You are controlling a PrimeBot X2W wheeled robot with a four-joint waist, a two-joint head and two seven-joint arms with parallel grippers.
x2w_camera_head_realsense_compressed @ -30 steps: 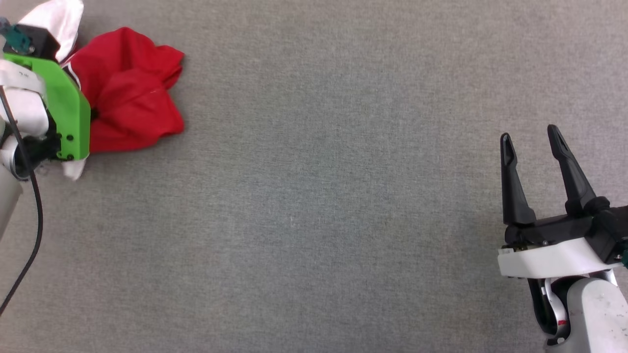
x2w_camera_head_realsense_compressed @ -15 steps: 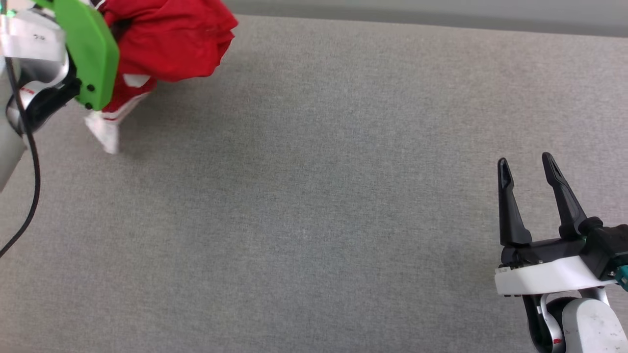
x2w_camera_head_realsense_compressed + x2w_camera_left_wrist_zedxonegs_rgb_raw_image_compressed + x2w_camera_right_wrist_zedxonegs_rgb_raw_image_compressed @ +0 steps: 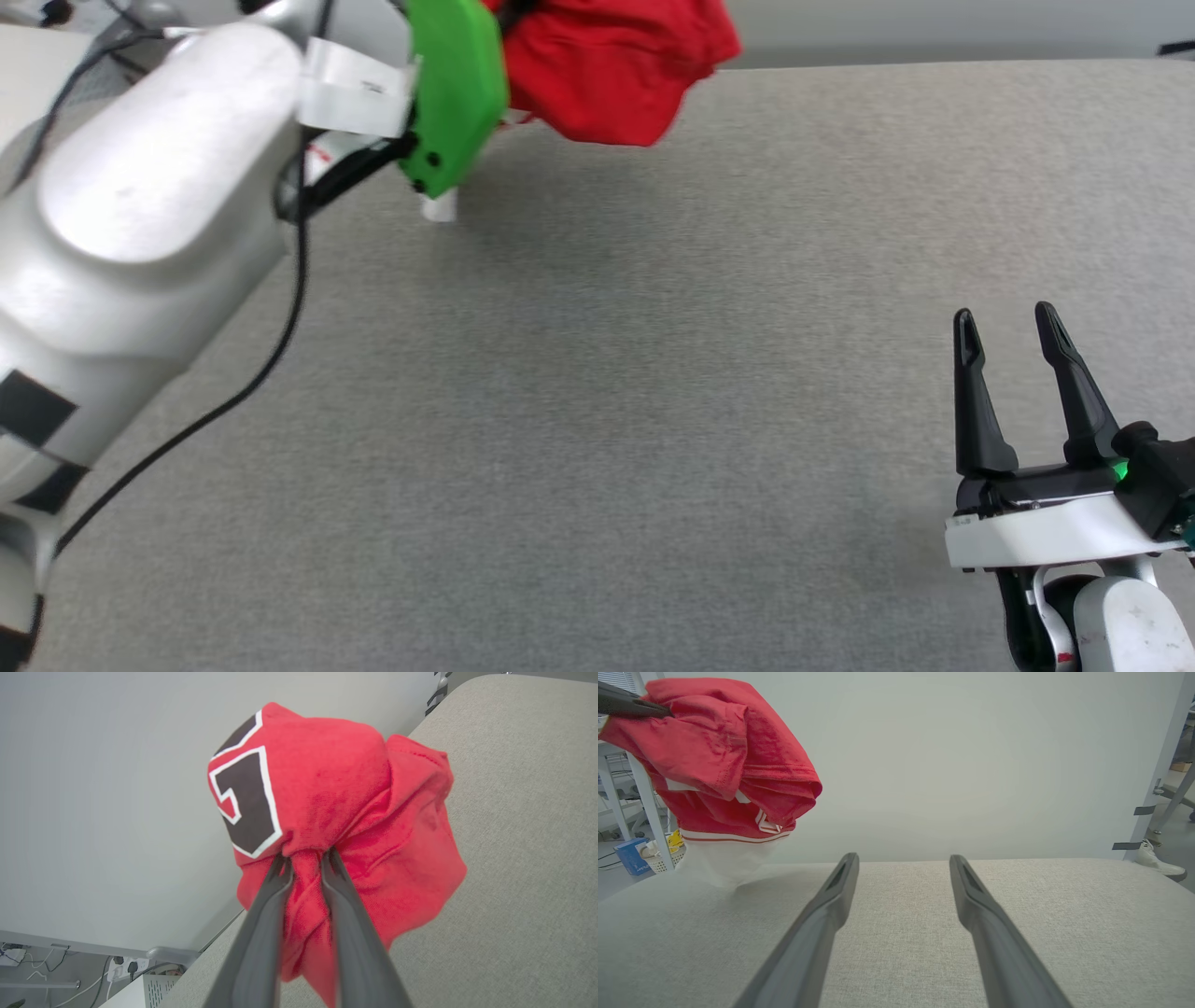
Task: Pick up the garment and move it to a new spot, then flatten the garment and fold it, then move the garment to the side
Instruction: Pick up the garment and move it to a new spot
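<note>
a bare stretch of grey fabric tabletop (image 3: 597,420) lies between the right gripper (image 3: 1004,317), its fingers wide with nothing between them, and the garment (image 3: 611,70) at the top edge. a green plate (image 3: 453,89) and a black cable (image 3: 233,392) partly screen the garment. the left gripper (image 3: 304,856) is pinched narrow on bunched red cloth, holding it aloft. the left wrist view shows a black, white-outlined figure (image 3: 245,802). the right wrist view shows striped trim (image 3: 733,836) and a white sleeve (image 3: 724,863) reaching the tabletop. behind are a pale wall (image 3: 971,765), a white shoe (image 3: 1155,861) and a blue box (image 3: 630,856).
</note>
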